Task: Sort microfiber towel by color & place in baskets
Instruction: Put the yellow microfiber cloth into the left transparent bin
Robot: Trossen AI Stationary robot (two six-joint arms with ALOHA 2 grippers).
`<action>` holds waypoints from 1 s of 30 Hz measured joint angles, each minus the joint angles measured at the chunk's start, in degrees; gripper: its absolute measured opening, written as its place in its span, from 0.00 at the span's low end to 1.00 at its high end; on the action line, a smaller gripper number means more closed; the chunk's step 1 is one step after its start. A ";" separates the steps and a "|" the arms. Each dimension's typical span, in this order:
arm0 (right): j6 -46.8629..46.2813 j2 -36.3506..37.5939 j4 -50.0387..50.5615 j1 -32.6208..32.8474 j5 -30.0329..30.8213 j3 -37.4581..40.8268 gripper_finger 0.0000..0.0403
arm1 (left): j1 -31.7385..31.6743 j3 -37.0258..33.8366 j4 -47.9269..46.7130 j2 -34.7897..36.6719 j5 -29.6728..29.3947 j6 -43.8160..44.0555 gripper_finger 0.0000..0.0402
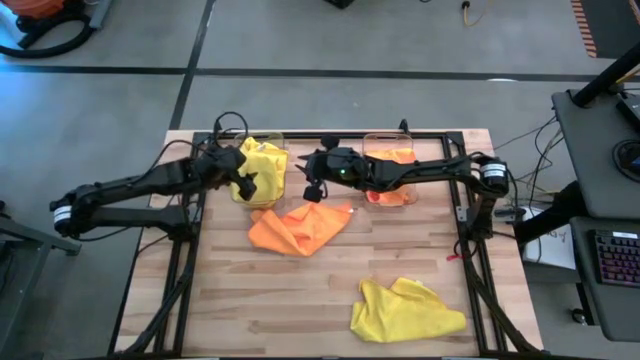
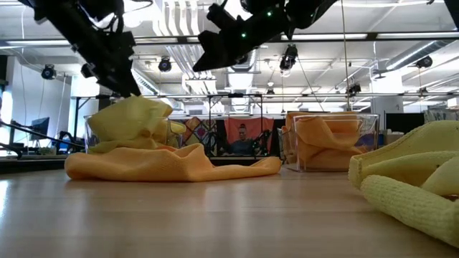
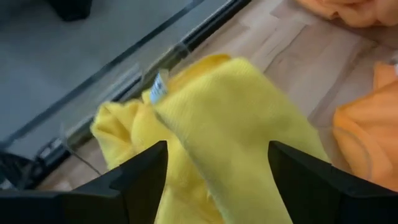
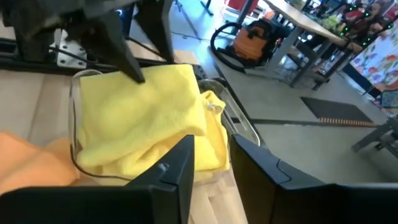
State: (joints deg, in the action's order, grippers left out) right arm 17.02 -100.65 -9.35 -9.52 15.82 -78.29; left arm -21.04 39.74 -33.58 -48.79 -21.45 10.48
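From above, the left gripper (image 1: pixel 243 178) hangs over the left basket (image 1: pixel 283 170), which is heaped with yellow towels (image 1: pixel 262 160); its own wrist view shows what the overhead cannot, the two fingers (image 3: pixel 140 177) spread wide with the yellow cloth (image 3: pixel 236 118) lying loose between and under them, not pinched. The right gripper (image 1: pixel 316 189) hovers between the two baskets, above the far edge of an orange towel (image 1: pixel 298 228) spread on the table (image 1: pixel 300 310); its wrist camera shows the jaws drawn near each other with only a narrow gap and nothing in it. The right basket (image 1: pixel 410 160) holds orange towels (image 1: pixel 395 190), seen through its clear wall in the low view (image 2: pixel 326 147). Another yellow towel (image 1: pixel 405 310) lies crumpled near the front right of the table.
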 joint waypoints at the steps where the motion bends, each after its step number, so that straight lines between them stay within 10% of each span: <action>1: 0.31 -0.06 0.01 0.00 0.02 -0.13 0.22 | 0.02 1.07 -0.64 0.04 0.30 -1.03 0.64; 11: 0.33 2.87 5.79 0.01 0.02 -0.19 0.13 | 0.04 3.53 2.59 0.06 14.97 -19.73 0.42; 19: -0.55 3.09 9.12 0.11 -1.08 -0.14 0.12 | -0.67 -0.55 4.26 -2.39 4.30 -12.39 0.03; 30: -1.07 3.13 10.31 0.64 -1.27 -0.12 0.12 | -1.36 -4.61 6.57 -6.11 -0.42 -5.76 0.01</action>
State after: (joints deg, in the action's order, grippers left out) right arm 15.94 -97.51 0.97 -8.88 14.55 -78.41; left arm -22.39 35.13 -27.01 -54.90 -21.88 4.72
